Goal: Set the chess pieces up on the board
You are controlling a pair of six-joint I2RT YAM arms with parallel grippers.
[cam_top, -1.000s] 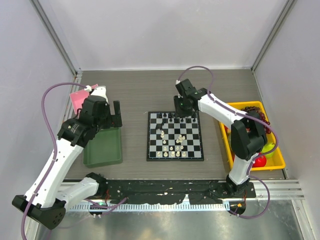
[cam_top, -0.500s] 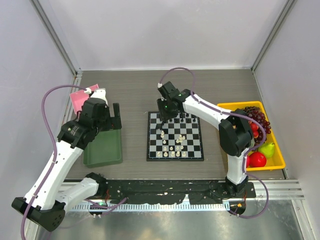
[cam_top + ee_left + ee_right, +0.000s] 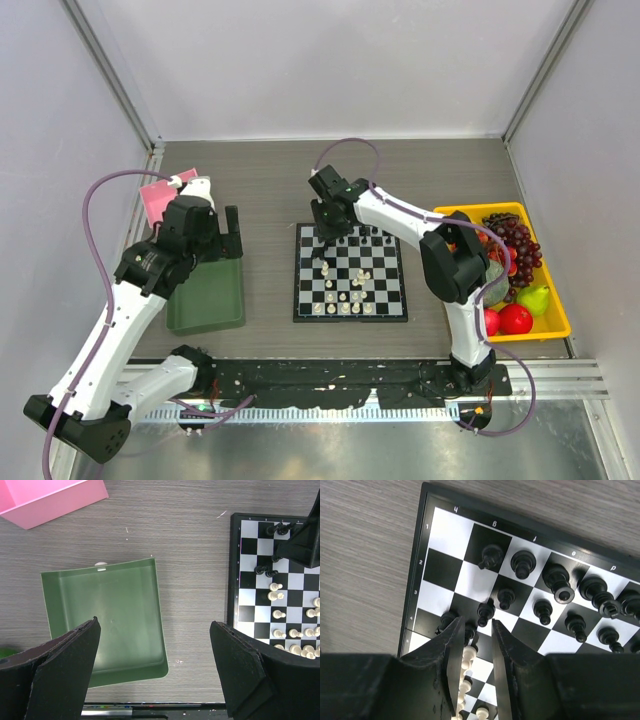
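Board (image 3: 451, 530) under right end effector (image 3: 476, 626)

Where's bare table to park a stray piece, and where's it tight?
Bare tabletop between the green tray and the board, plus the far strip behind the board; the tray's floor is bare. Tight: black pieces by the right gripper at its far-left corner, and the fruit-filled yellow bin.

Right gripper (image 3: 325, 218) sits over board (image 3: 310, 295) far-left corner. Black pieces (image 3: 365, 236) just right of it, cream pieces (image 3: 345, 303) nearer the bases.
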